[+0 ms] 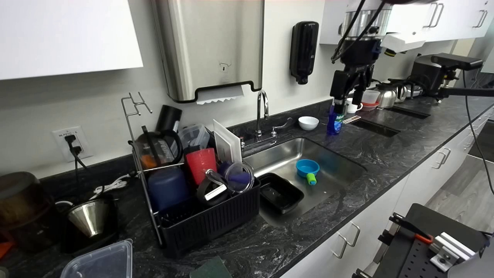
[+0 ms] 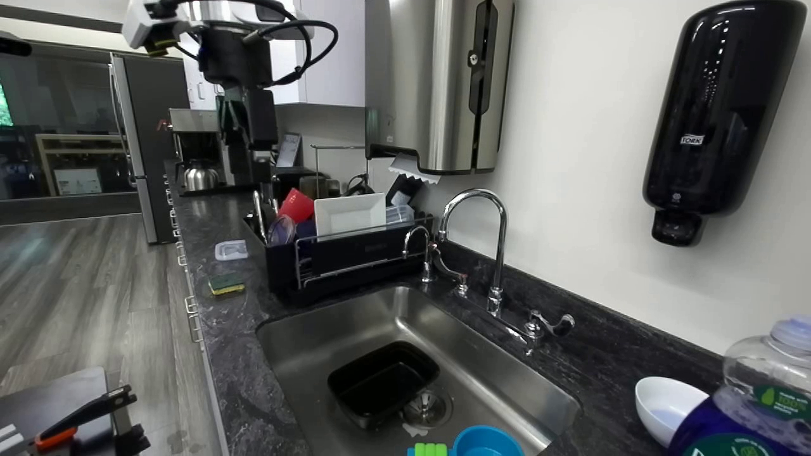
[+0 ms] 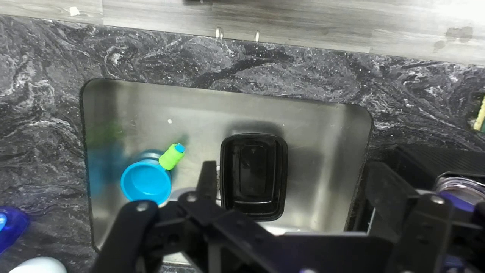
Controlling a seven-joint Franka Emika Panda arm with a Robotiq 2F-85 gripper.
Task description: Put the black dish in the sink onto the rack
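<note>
Pincer (image 3: 291, 167) spread wide above the sink (image 3: 151, 102), black dish (image 3: 254, 176) not yet taken

My fingers (image 3: 207, 182) hang well above the sink, far apart with nothing between them. The black dish lies hollow side up on the sink's floor, towards the end by the rack (image 1: 212, 221). I take the step in hand to be the reach down to it. My fingers part across its narrow way, so I would drop one inside and one outside a long wall, then bite deep: the shell looks light and glossy, likely to swing if pinched only at the lip. Whether I could straddle its whole width, I can't tell.

For the outer finger I favour the sink's rack end, where bare steel shows. Towards the sink's opposite end come the drain (image 2: 427, 408), then a blue bowl (image 3: 147, 184). On the sink's back edge the faucet (image 2: 498, 253) arches high; I would rise well away from it. Just past the sink's end the rack is crowded, a red cup (image 1: 200, 166) and white plate (image 2: 350, 212) among its load. I judge the landing tight and would lift high.
</note>
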